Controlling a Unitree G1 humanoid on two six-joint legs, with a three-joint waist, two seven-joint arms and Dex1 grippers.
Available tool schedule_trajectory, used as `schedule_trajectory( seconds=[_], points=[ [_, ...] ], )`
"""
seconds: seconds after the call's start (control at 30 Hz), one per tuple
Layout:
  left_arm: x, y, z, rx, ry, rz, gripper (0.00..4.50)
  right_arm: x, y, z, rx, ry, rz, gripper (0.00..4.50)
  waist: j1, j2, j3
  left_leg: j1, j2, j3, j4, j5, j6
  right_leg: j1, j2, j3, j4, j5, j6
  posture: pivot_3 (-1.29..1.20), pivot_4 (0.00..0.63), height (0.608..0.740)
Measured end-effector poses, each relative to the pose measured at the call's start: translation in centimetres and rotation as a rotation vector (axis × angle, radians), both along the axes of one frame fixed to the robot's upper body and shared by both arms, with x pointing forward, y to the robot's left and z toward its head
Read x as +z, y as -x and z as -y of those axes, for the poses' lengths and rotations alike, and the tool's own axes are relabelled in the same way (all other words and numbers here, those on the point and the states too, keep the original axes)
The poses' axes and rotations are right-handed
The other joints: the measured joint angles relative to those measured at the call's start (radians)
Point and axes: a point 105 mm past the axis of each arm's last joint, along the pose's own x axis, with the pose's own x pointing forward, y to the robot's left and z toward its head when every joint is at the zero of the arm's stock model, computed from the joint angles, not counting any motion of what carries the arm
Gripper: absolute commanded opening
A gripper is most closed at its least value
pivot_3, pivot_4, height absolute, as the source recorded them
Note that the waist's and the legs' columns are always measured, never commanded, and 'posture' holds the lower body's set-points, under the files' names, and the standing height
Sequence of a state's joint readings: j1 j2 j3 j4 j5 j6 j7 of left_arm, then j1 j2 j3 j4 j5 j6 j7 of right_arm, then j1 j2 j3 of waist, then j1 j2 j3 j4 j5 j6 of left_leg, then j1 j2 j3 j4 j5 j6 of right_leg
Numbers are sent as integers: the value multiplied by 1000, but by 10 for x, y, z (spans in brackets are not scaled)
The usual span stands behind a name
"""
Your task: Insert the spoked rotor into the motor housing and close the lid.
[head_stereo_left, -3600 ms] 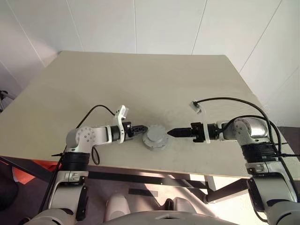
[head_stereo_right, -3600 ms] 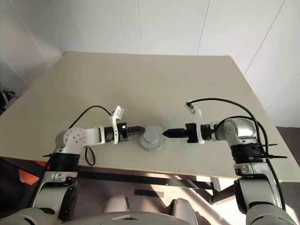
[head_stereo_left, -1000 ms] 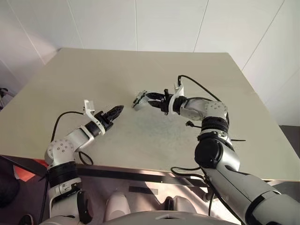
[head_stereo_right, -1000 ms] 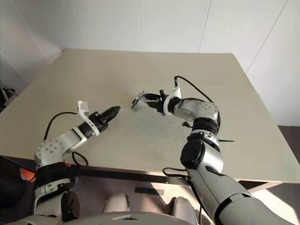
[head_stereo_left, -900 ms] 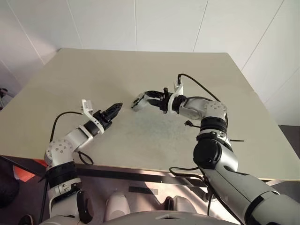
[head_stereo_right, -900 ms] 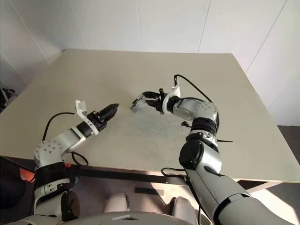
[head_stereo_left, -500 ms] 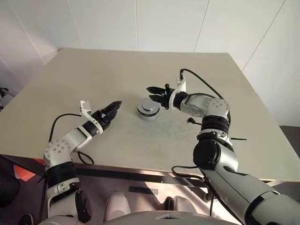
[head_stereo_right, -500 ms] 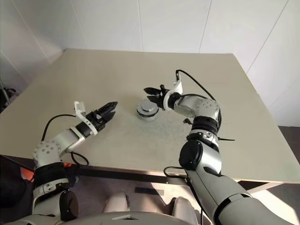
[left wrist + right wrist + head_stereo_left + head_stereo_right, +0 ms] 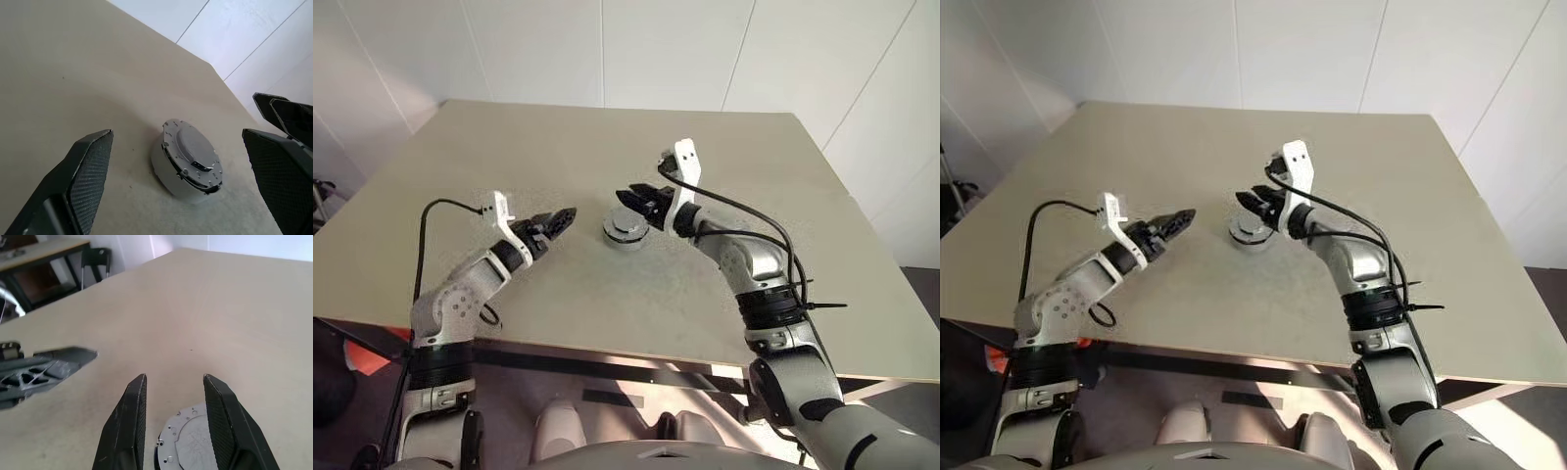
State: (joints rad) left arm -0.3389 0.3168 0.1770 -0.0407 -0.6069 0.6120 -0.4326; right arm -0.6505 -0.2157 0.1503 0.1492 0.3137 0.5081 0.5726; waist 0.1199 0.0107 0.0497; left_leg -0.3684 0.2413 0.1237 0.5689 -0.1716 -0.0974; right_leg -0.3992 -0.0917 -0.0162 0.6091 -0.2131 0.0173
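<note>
Right now your left gripper [image 9: 560, 217] hangs above the table [image 9: 509, 147] with its two black fingers spread wide and nothing between them; in its wrist view the textured pads [image 9: 90, 178] stand far apart at either side, with the motor housing [image 9: 188, 165] framed in the gap ahead of them. You can see that this gripper points across the table toward the housing and is clearly apart from it, with bare tabletop in between. Your right gripper [image 9: 634, 202] sits on the other side, raised just above and beside the housing, its fingers parted to a moderate gap and empty; its wrist view looks down past the two fingertips [image 9: 134, 401] onto the grey round top of the housing directly below, without touching it. The tip of your left gripper also shows in that view, off to one side over the table. Looking outward, the motor housing rests upright near the middle of the table, a short grey cylinder with a lid [image 9: 193, 147] lying flat on top, small screws or holes dotted round the rim. You cannot tell from these views whether the spoked rotor is inside, since the lid covers the opening. Beyond the table stand white wall panels [image 9: 607, 49].
</note>
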Motion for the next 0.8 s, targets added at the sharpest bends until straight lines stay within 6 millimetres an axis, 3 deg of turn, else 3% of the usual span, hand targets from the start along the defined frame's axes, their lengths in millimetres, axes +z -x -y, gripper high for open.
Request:
schedule_trajectory(
  seconds=[0.2,0.43,0.53,0.7,0.73,0.8],
  points=[
    [9,-9,4,-21,-227,150,4467,-27,3,4,113,289,182,1989,-1,0,0,-1,0,0,6,-1,2,1,-1,1,4,1,-1,0,0,740],
    [-2,-2,13,-118,-291,181,4467,-53,-6,10,120,391,174,1989,-25,-1,0,0,0,0,10,-1,2,-1,0,4,11,0,-2,0,0,740],
    [-12,2,11,-130,-287,151,4500,-59,-14,16,80,396,151,2594,-30,-1,0,1,0,0,11,-1,1,-3,0,5,14,1,-3,0,0,740],
    [-22,7,9,-137,-279,119,4500,-58,-18,8,75,355,128,4269,-30,-1,0,1,0,0,12,-1,2,-3,0,5,14,1,-3,0,0,740],
    [-23,7,9,-139,-278,114,4500,-57,-21,7,62,342,122,4490,-30,-1,0,1,0,0,12,-1,2,-3,0,5,14,1,-3,0,0,740],
    [-25,9,9,-142,-277,109,4500,-57,-24,6,50,330,108,4490,-28,-1,0,1,0,0,12,-1,2,-3,0,5,14,1,-3,0,0,740]
  ],
)
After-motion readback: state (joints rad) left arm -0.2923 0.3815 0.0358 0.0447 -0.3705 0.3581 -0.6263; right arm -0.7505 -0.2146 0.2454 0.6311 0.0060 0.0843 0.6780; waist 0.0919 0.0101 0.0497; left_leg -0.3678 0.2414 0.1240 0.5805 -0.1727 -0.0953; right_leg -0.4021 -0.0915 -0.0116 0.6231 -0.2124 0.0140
